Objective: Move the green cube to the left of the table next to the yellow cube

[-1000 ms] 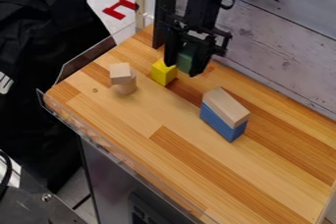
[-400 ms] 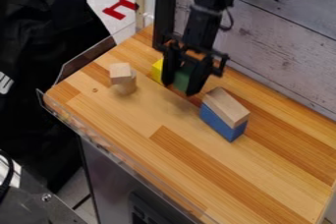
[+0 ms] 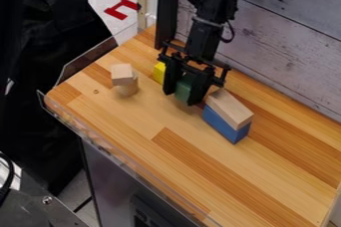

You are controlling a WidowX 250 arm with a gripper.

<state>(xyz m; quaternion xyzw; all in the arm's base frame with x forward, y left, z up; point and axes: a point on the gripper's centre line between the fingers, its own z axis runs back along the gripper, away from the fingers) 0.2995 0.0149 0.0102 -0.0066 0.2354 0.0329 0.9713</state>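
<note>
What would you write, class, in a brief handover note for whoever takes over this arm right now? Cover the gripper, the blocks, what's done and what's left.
Gripper: closed on the green cube, above or at the tabletop; contact can't be told.
Job's things: the yellow cube stands just left of the green one in the view, partly behind the gripper.
Done: green cube grasped and near the yellow.
Left: settle it beside the yellow cube on the table's left, open, back off.
Mind the wooden block on the blue block, close by on the right.
</note>
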